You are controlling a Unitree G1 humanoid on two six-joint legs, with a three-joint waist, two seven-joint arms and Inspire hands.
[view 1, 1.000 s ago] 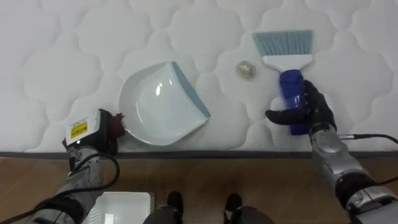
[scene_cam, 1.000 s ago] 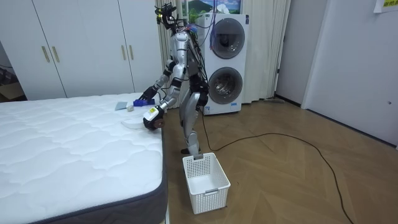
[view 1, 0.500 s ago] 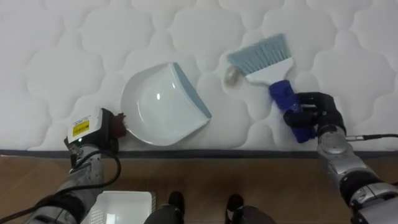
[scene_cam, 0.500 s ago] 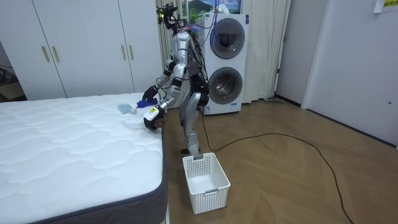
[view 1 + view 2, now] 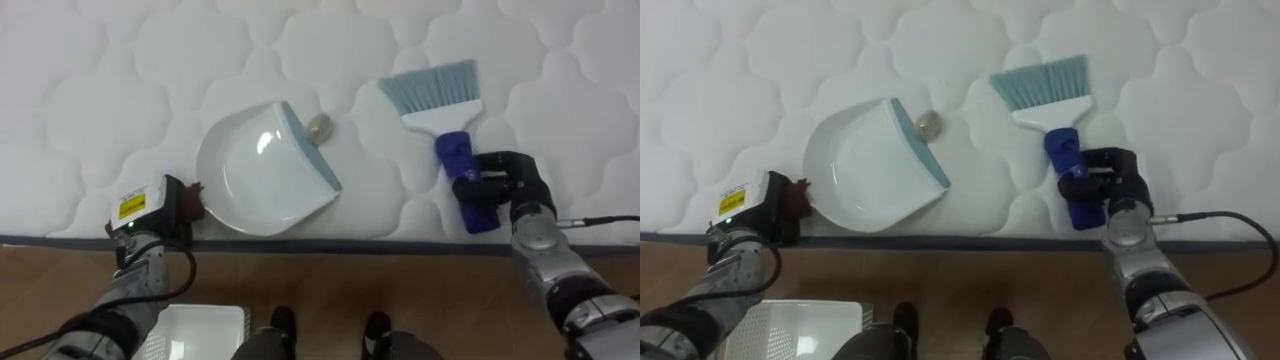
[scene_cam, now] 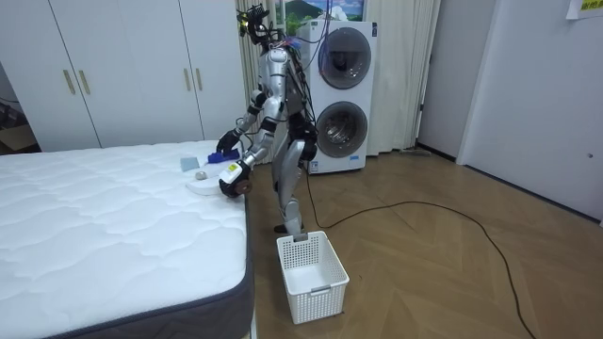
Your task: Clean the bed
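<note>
A white dustpan [image 5: 255,175] with a teal lip lies on the quilted mattress [image 5: 120,90] near its front edge. My left hand [image 5: 150,208] is shut on the pan's dark red handle [image 5: 191,200]. A small crumpled ball [image 5: 319,126] rests against the pan's lip. To the right lies a brush [image 5: 432,90] with pale blue bristles and a blue handle; my right hand [image 5: 512,182] is curled round that handle. In the room view I stand bent over the bed's corner [image 6: 236,188].
The mattress's dark front edge [image 5: 330,241] runs across the left eye view, with wooden floor below it. A white slatted basket [image 5: 195,335] stands on the floor by my left leg, also in the room view [image 6: 312,273]. Stacked washing machines [image 6: 344,94] are behind me.
The brush swept left, knocked the ball over to the dustpan's lip, then swung back right. My right hand closed tighter on the brush handle. The left hand and dustpan stayed put.
</note>
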